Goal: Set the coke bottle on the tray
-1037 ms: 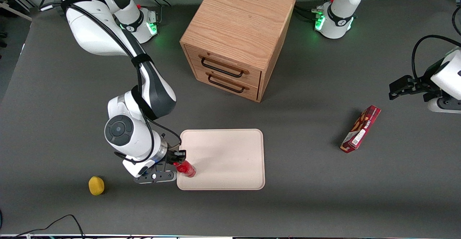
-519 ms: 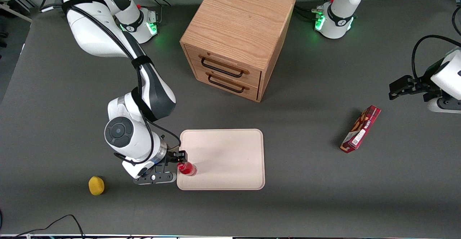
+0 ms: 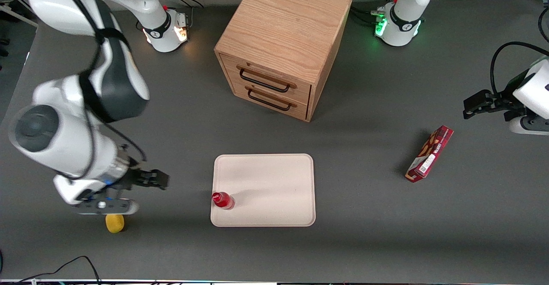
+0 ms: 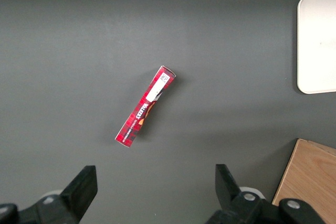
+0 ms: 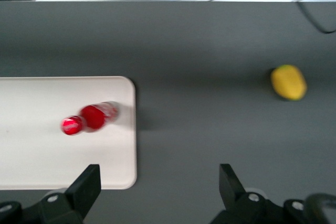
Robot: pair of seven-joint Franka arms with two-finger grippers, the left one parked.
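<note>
The small red coke bottle [image 3: 223, 200] stands upright on the cream-pink tray [image 3: 274, 182], in the tray's corner nearest the front camera toward the working arm's end. It also shows in the right wrist view [image 5: 90, 118] on the tray [image 5: 31, 145]. My right gripper [image 3: 159, 180] is open and empty, raised above the bare table beside the tray, well apart from the bottle. In the right wrist view the gripper [image 5: 160, 190] has its jaws spread wide with nothing between them.
A yellow lemon-like object [image 3: 114, 223] lies on the table just below the gripper's wrist, nearer the front camera; it also shows in the right wrist view [image 5: 288, 82]. A wooden two-drawer cabinet [image 3: 281, 44] stands farther from the camera than the tray. A red snack box [image 3: 429, 153] lies toward the parked arm's end.
The gripper has let go of the bottle, which now stands on the tray. The arm has risen and pulled away sideways from the tray toward the working arm's end.
</note>
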